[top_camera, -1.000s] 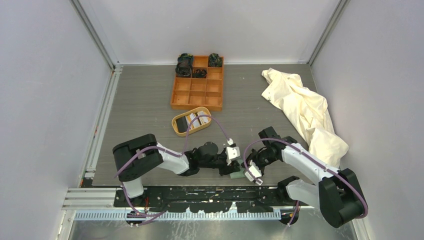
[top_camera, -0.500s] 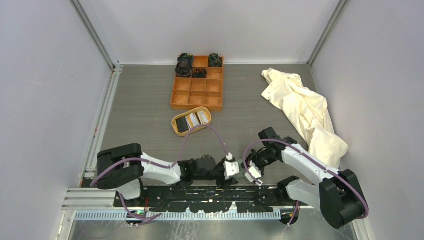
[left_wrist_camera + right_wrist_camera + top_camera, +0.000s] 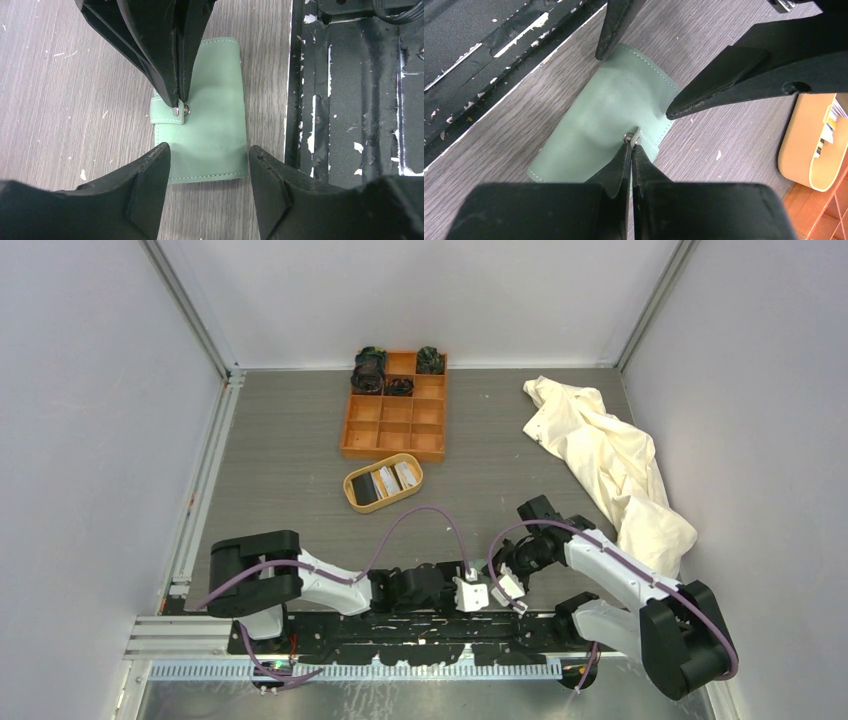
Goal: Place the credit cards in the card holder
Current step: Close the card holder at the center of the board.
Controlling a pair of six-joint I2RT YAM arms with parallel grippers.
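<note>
I have the card holder (image 3: 215, 130) lying shut and flat at the near edge of the table, just beside the black mounting rail (image 3: 350, 100), with its long axis running parallel to that rail. My right gripper (image 3: 179, 106) is pinched closed on the strap tab (image 3: 167, 116), right at the snap. The tab sits on the wallet's long edge that faces away from the rail, so I judge any pull to unfasten it has to go across the short axis, away from the rail. My left gripper (image 3: 207, 150) stands open at the opposite end, one finger at either long edge, so the wallet lies straight ahead of it and between its jaws. I cannot tell whether the pads are touching the leather. From there a simple close would clamp the body across its width while the right peels the tab. The credit cards (image 3: 393, 478) stand on edge in the oval wooden tray (image 3: 352, 492), well apart from both claws, further up the table on the left arm's side. Since the left is the empty claw, I would send it for them.
</note>
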